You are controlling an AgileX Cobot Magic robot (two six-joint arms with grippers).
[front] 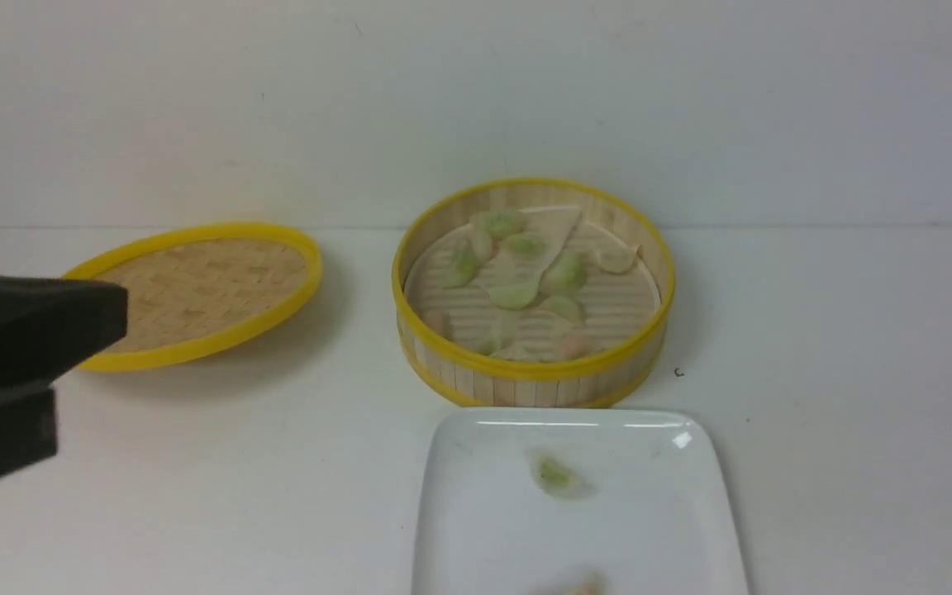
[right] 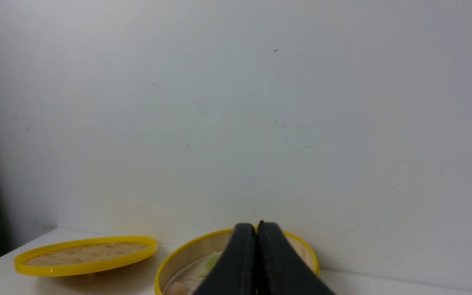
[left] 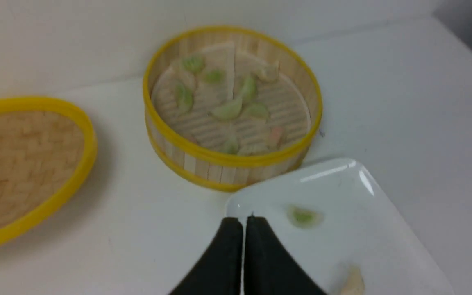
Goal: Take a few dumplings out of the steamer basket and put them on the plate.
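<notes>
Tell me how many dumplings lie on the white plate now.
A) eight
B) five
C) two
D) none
C: only a green dumpling and a whitish dumpling lie on the white square plate.

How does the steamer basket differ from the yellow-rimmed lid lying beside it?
The steamer basket is deep, with upright bamboo-slat walls; the lid is shallow and flat. The basket's floor is slatted, while the lid's surface is woven. The basket holds dumplings and stands just behind the plate; the lid lies apart, to the basket's left. Both are round, pale bamboo and yellow-rimmed.
</notes>
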